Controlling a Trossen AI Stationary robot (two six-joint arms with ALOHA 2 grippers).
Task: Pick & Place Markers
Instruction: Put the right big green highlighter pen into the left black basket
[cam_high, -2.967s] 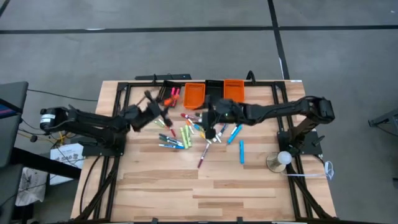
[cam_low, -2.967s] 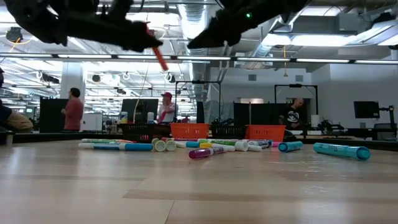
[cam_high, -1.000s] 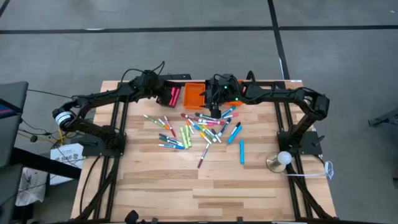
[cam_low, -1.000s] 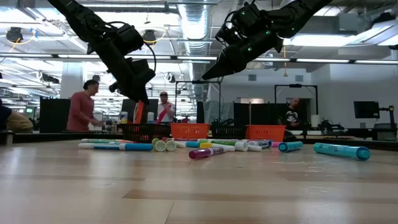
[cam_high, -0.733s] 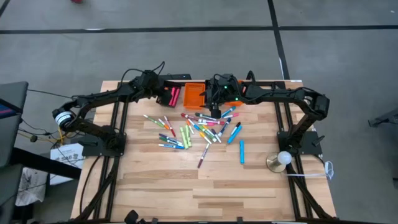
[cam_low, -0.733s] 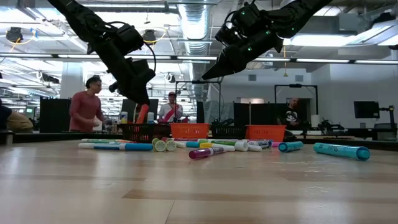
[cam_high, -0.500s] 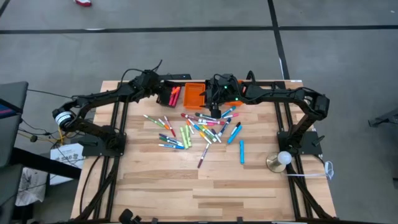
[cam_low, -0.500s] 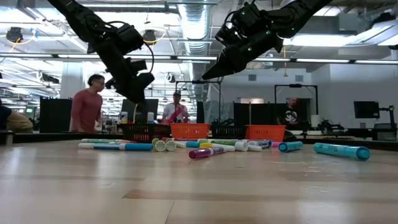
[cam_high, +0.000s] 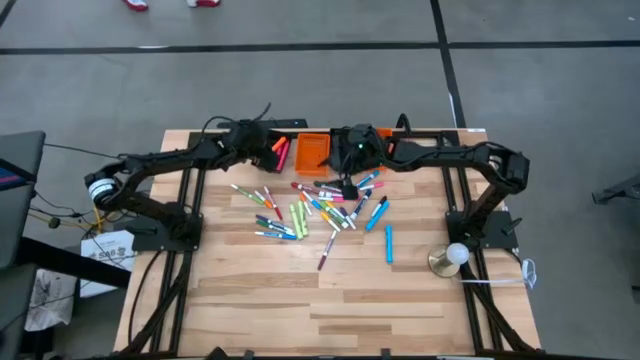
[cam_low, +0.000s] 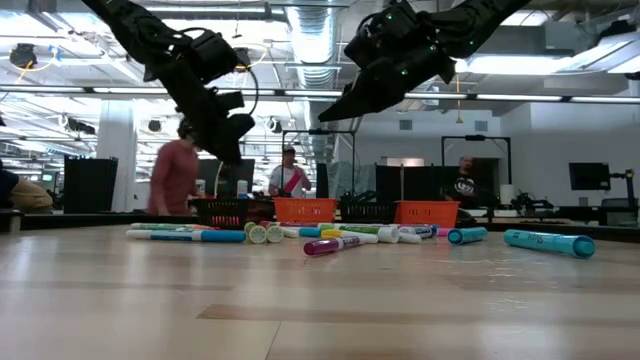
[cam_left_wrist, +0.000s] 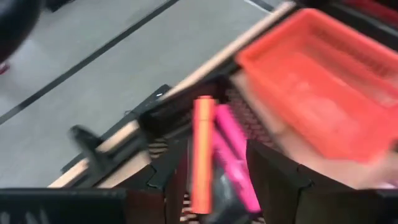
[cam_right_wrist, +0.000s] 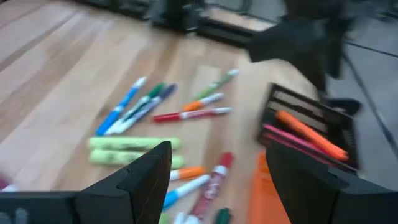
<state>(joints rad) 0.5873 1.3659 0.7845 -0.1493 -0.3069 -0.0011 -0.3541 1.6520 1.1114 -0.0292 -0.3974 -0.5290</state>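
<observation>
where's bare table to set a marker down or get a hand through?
Free: the near half of the table, from the marker pile to the near edge; also the left strip past the pile's leftmost markers. The lone blue marker and white knob sit right of that. Crowded: the far edge, with the black bin, orange bin and both tools, left, right.

Over three seconds the left gripper (cam_high: 262, 146) has carried an orange marker from above the scattered markers (cam_high: 318, 208) to the black bin (cam_high: 275, 152) — jaws now parted, empty. The right gripper (cam_high: 346, 172) has shifted toward the orange bin (cam_high: 312, 153). A person (cam_low: 177, 178) has walked rightward.
</observation>
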